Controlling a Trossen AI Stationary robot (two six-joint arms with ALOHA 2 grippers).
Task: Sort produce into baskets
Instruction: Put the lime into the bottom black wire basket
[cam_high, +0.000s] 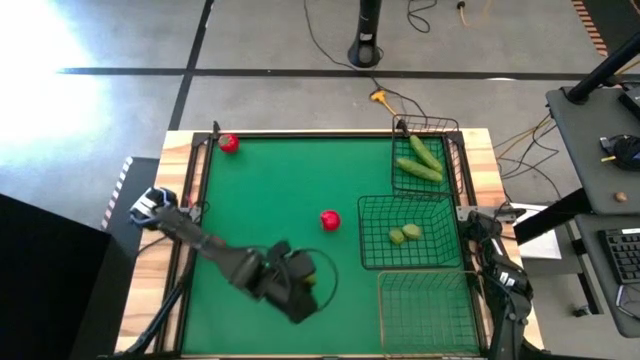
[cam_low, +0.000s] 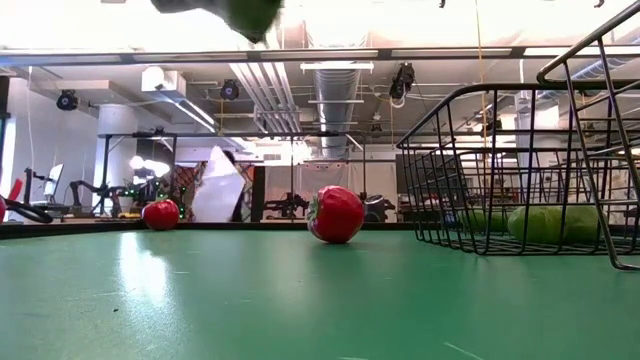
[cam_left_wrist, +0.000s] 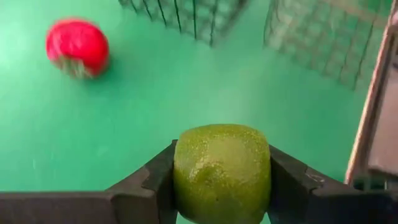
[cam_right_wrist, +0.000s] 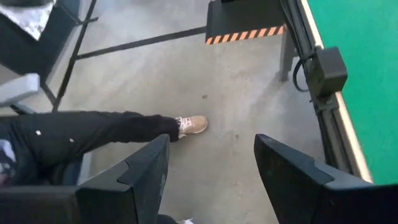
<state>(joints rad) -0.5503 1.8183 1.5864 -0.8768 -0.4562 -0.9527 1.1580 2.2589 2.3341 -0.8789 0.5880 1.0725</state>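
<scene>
Pebbly yellow-green fruit, rounded and blocky, sits clamped in the left gripper; right gripper, parked off-table right, gapes empty.

Table top: matt green covering, smooth, faintly reflective at low angle; pale wood border. Baskets: thin dark wire mesh; third basket paler metallic wire. Red fruit: glossy plastic look. Yellow-green fruit: finely pebbled, slight sheen. Left gripper fingers: matt black plastic.
</scene>
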